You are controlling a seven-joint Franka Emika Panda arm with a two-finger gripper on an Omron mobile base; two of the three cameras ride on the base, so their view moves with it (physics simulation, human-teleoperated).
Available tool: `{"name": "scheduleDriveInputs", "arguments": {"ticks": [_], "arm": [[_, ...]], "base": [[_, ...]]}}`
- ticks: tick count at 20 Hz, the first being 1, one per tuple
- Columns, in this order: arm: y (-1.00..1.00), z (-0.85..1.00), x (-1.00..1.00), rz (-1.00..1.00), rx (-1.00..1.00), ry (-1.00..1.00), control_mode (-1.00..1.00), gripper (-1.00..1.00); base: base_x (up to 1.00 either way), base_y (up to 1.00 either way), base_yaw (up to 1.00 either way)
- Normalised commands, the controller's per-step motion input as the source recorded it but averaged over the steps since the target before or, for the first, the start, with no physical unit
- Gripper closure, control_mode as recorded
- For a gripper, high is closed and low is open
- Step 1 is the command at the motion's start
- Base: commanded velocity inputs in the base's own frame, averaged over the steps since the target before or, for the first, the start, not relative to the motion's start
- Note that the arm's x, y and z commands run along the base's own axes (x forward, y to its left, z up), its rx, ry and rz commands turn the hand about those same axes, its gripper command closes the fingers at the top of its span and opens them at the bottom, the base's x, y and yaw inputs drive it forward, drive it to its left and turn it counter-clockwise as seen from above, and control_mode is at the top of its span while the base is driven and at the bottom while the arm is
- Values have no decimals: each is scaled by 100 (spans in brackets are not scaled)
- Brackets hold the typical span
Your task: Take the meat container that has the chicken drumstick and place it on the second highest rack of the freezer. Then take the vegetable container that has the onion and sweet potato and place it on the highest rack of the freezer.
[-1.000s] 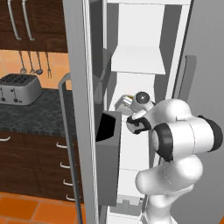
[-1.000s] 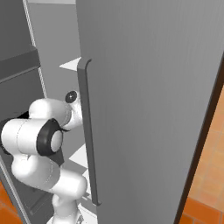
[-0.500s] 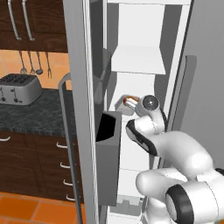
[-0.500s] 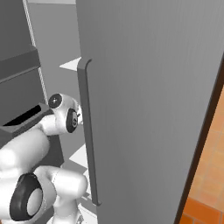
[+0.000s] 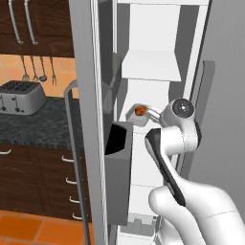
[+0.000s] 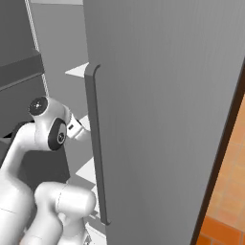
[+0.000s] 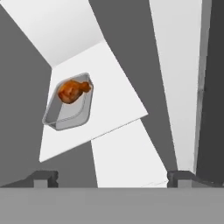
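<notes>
The chicken drumstick looks glossy orange-brown in a smooth matt grey meat container that seems plastic. The freezer has a flat matt grey door, and its shelf is plain smooth white. Beside it stand dark wood cabinets, a speckled stone-like worktop and a brushed-metal toaster.

I have drawn my arm back out of the freezer; my elbow has dropped low and my gripper, jaws apart, has backed away from the meat container on its rack.
</notes>
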Motion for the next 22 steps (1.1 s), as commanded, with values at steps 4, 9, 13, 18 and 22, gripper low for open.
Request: {"name": "scheduleDriveInputs", "arguments": {"ticks": [4,9,13,18,22], "arm": [[0,14,-100,0,0,2,-100,-100],[0,5,-97,0,0,0,-100,-100],[-1,0,-76,1,0,-1,-100,-100],[0,0,0,0,0,0,100,-100],[0,0,0,0,0,0,100,-100]], "base": [[0,0,0],[0,0,0],[0,0,0],[-95,0,42],[-62,0,70]]}}
